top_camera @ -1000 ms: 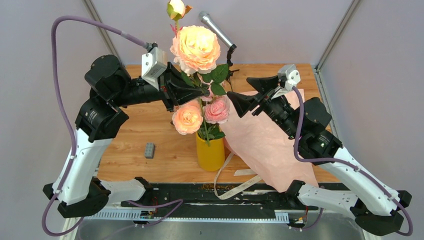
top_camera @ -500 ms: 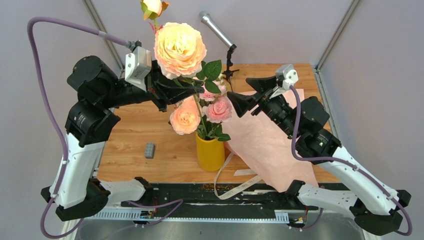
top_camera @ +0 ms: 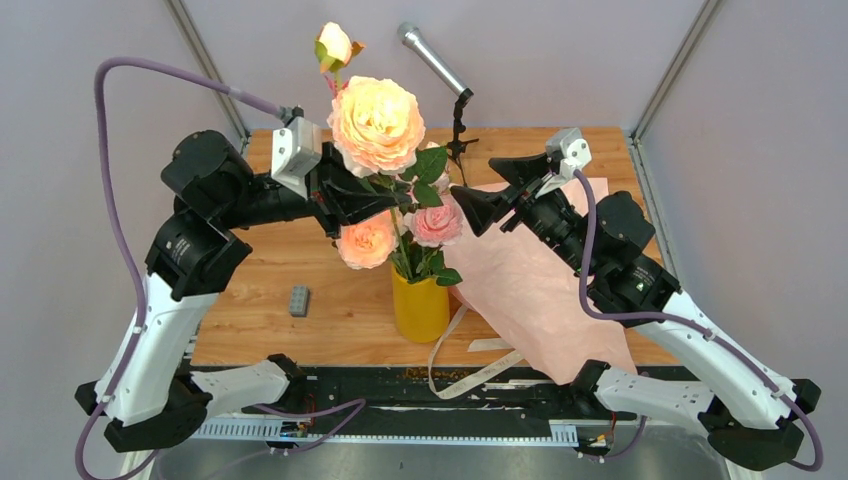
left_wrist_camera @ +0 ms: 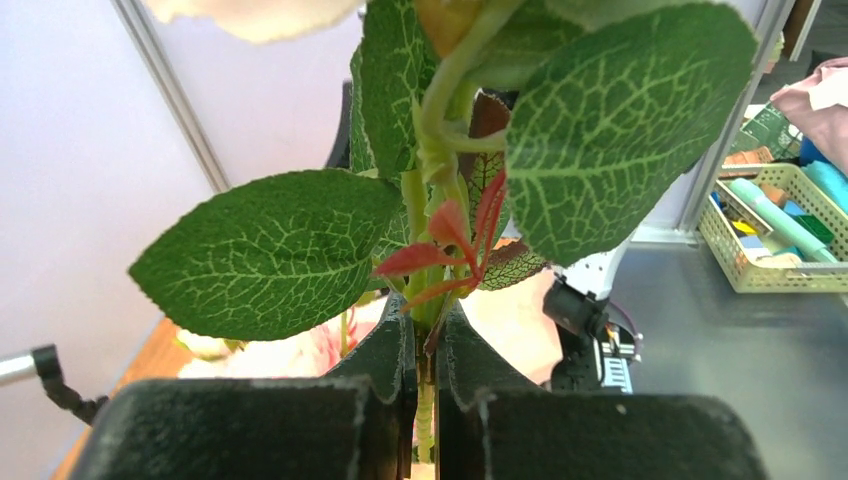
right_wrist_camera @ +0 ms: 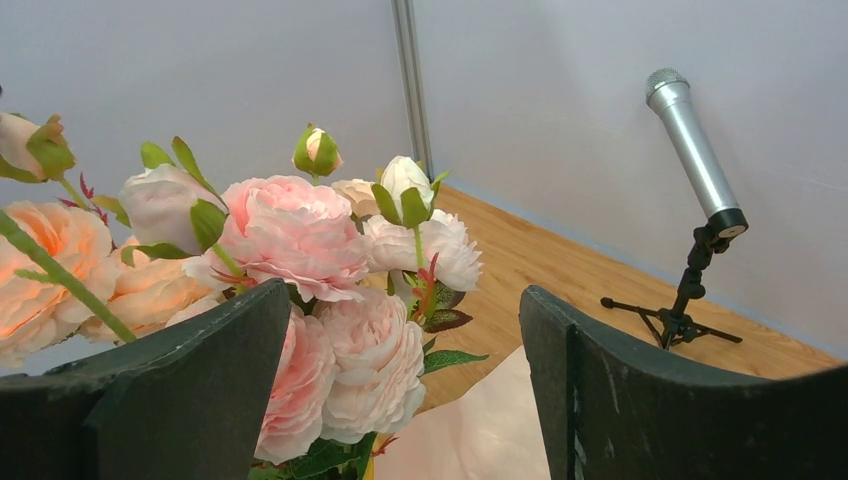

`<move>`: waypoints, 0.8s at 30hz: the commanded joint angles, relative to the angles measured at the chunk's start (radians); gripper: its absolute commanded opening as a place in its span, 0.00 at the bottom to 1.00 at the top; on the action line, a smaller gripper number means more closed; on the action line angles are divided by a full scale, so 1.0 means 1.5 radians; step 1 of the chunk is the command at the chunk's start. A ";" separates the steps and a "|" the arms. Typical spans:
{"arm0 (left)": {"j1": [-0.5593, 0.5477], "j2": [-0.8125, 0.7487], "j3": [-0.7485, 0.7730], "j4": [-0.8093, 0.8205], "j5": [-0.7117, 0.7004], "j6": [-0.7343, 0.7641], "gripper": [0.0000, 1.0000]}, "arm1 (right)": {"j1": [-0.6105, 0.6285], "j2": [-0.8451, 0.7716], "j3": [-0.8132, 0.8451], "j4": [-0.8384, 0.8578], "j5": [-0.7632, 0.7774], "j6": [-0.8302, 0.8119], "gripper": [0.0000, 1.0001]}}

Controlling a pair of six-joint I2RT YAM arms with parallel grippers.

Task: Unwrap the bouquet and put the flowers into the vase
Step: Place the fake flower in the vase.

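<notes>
Beige ribbon (top_camera: pixel 455 350) lying near table edge, 5 o'clock from vase (top_camera: pixel 421 305). Yellow vase standing upright, flowers (top_camera: pixel 376 125) rising from mouth. Pink wrapping paper (top_camera: pixel 530 280) lying flat at 3 o'clock. Left gripper (top_camera: pixel 397 191) pinching rose stem, 11 o'clock above vase. Right gripper (top_camera: pixel 490 190) hovering at 1 o'clock, spread wide. Microphone (top_camera: pixel 432 58) standing farthest, 12 o'clock.

The flowers (top_camera: pixel 376 125) are peach and pink, the vase (top_camera: pixel 420 308) yellow, the wrapping paper (top_camera: pixel 540 290) pale pink.
</notes>
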 commanded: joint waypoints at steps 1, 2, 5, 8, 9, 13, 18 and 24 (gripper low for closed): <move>-0.001 -0.026 -0.056 0.034 0.006 -0.004 0.00 | -0.004 0.002 0.002 0.004 -0.008 0.010 0.86; -0.001 -0.032 -0.065 0.035 0.007 -0.004 0.00 | -0.003 0.003 0.002 0.004 -0.009 0.012 0.86; -0.001 -0.044 -0.113 0.046 0.004 -0.008 0.01 | -0.004 0.006 0.003 0.004 -0.018 0.017 0.86; -0.001 -0.050 -0.144 0.062 0.002 -0.012 0.04 | -0.003 0.002 0.012 -0.001 -0.035 0.017 0.89; -0.001 -0.051 -0.148 0.064 0.001 -0.012 0.05 | -0.004 -0.001 0.017 -0.005 -0.045 0.015 0.90; -0.001 -0.055 -0.162 0.069 -0.007 -0.008 0.08 | -0.003 -0.027 0.040 -0.021 -0.091 0.006 0.92; -0.001 -0.055 -0.175 0.071 -0.012 -0.004 0.11 | -0.004 -0.048 0.076 -0.017 -0.198 0.001 0.94; -0.001 -0.046 -0.176 0.069 -0.013 -0.006 0.12 | -0.004 -0.010 0.136 0.036 -0.337 0.025 0.94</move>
